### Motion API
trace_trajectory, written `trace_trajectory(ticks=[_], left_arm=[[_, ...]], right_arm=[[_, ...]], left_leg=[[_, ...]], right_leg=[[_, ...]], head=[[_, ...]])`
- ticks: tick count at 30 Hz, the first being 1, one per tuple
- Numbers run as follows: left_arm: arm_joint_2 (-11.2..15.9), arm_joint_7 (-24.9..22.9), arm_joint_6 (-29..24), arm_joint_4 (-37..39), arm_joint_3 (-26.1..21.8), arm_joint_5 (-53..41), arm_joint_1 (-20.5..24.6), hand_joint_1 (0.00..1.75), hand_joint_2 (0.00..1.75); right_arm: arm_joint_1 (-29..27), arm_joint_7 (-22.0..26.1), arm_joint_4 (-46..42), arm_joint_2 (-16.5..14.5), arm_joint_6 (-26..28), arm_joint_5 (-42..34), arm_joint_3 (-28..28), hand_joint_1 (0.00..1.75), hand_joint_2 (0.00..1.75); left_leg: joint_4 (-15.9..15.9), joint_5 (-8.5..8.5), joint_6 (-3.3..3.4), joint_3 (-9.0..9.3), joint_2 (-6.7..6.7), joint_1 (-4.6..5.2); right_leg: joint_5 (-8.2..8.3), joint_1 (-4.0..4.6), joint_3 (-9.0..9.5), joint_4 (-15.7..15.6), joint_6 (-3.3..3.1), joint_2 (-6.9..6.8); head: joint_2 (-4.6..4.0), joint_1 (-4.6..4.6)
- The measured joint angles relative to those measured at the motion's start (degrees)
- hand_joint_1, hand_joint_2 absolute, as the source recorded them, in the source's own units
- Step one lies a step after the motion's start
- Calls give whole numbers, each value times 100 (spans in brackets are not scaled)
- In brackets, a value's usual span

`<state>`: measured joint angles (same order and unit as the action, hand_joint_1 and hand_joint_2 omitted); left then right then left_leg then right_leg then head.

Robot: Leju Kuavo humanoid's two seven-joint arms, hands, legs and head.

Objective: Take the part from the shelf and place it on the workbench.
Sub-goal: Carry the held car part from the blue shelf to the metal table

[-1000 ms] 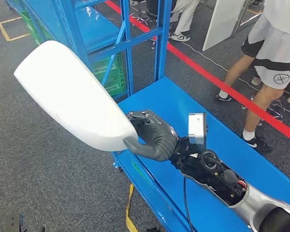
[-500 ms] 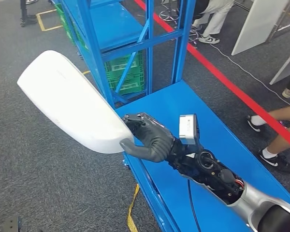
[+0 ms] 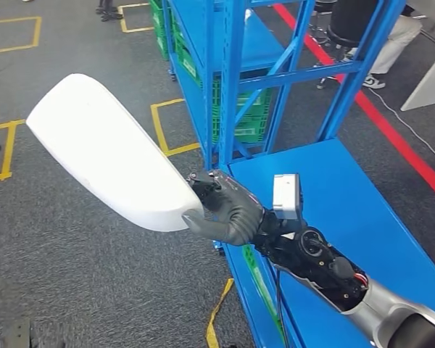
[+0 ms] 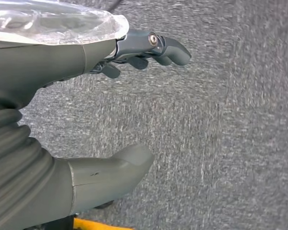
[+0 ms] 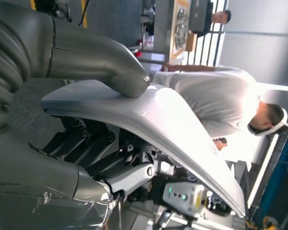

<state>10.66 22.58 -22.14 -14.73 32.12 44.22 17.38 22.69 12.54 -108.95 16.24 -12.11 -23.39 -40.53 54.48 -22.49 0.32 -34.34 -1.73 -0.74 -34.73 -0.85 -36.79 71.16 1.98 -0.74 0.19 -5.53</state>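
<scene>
- Right hand (image 3: 226,210) grasps the white part (image 3: 106,152) at its narrow end. Right wrist view: thumb (image 5: 99,62) pressed on the glossy outer face, dark fingers (image 5: 88,143) curled under the rim.
- Part is held in the air over the grey carpet floor (image 3: 67,290), touching nothing but the hand.
- Key relation: the part's long axis runs out from the hand, away from the blue surface (image 3: 357,217). The forearm lies over the surface edge, but the whole part hangs beyond it, over the floor.
- Judgement: to set it down, the long body must be carried away from the blue shelf to the workbench. The wide free end is far from the grip, so expect leverage at the fingers and possible sag or twist.
- Blue shelf frame (image 3: 232,72) stands at the far end of the surface, with green crates (image 3: 248,116) behind it. The uprights are near the part, so there is a risk of a clip.
- Left hand (image 4: 81,120) hangs over the carpet, fingers apart, holding nothing; it is the farther hand from the part.
- Materials: the part is a smooth, hard-looking moulded shell, convex, paddle-shaped, rounded at both ends, with a glossy finish that could slip. The surface is flat painted blue metal; the carpet is coarse speckled grey.
</scene>
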Motion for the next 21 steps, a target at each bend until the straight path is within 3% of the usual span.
trace_trajectory(ticks=[1, 2, 3, 5, 7, 9, 11, 13, 15, 16, 17, 18, 19, 21], left_arm=[[-3, -5, 10, 0, 14, 1, -1, 0, 175], [-8, -12, 19, 0, 27, 3, -3, 0, 175], [-11, -17, 32, 0, 36, 9, -4, 0, 175], [-25, -23, 81, 0, 48, 36, -4, 0, 175], [-27, -22, 170, 0, 53, 83, -12, 0, 175], [-10, -20, 267, 0, 53, 125, -40, 0, 175], [6, -14, 321, 0, 54, 138, -56, 0, 175], [16, -10, 335, 0, 55, 139, -33, 0, 175], [8, -12, 343, 0, 56, 137, -18, 0, 175], [1, -15, 346, 0, 56, 136, -22, 0, 175], [-1, -19, 347, 0, 56, 133, -28, 0, 175], [3, -22, 348, 0, 56, 130, -32, 0, 175], [9, -25, 348, 0, 56, 127, -28, 0, 175], [16, -26, 348, 0, 57, 121, -2, 0, 175]], right_arm=[[-7, -6, 10, 0, 0, 1, -1, 175, 175], [-8, -12, 17, 0, -1, 1, -2, 175, 175], [-4, -20, 20, 0, -2, 2, -2, 175, 175], [3, -34, 20, 0, -10, 7, -1, 175, 175], [5, -46, 19, 0, -26, 16, -1, 175, 175], [6, -50, 19, -4, -37, 24, -1, 175, 175], [8, -48, 19, -16, -42, 32, 3, 175, 175], [8, -44, 20, -28, -45, 37, 8, 175, 175], [-1, -43, 28, -33, -47, 37, 11, 175, 175], [-7, -45, 34, -33, -48, 39, 10, 175, 175], [-11, -45, 40, -33, -48, 42, 10, 175, 175], [-12, -44, 45, -34, -48, 47, 10, 175, 175], [-12, -44, 47, -34, -48, 52, 11, 175, 175], [-12, -40, 50, -35, -48, 58, 24, 175, 175]], left_leg=[[1, -5, 8, 9, -84, 14], [2, -8, 11, 22, -172, 22], [2, -11, 12, 36, -258, 26], [8, -13, -2, 36, -417, 24], [7, 4, -51, -6, -553, 3], [-11, 28, -120, -38, -670, -15], [170, -84, -176, -130, -447, 11], [819, -399, -218, -460, -56, 30], [1529, -628, -252, -853, 86, 16], [1644, -607, -265, -926, 111, 6], [1521, -486, -272, -868, 135, -3], [1194, -301, -271, -695, 181, -11], [763, -122, -258, -456, 304, -8], [113, 11, -187, -85, 516, 40]], right_leg=[[77, 7, -81, 67, -24, 25], [259, 17, -53, -100, -57, 51], [505, 32, 65, -448, -98, 120], [877, 43, 343, -1196, -188, 421], [936, 49, 511, -1549, -224, 590], [926, 38, 593, -1642, -234, 461], [951, 13, 657, -1729, -273, 309], [946, 19, 698, -1777, -308, 151], [902, 31, 712, -1775, -324, -13], [872, 32, 729, -1773, -324, -94], [842, 31, 755, -1771, -315, -173], [808, 31, 791, -1772, -299, -249], [770, 37, 836, -1772, -277, -319], [674, 64, 910, -1783, -208, -438]], head=[[0, -2], [0, -3], [0, -6], [1, 0], [1, 6], [1, -1], [0, 35], [0, 89], [-1, 108], [-1, 110], [0, 113], [0, 114], [-1, 117], [-2, 123]])
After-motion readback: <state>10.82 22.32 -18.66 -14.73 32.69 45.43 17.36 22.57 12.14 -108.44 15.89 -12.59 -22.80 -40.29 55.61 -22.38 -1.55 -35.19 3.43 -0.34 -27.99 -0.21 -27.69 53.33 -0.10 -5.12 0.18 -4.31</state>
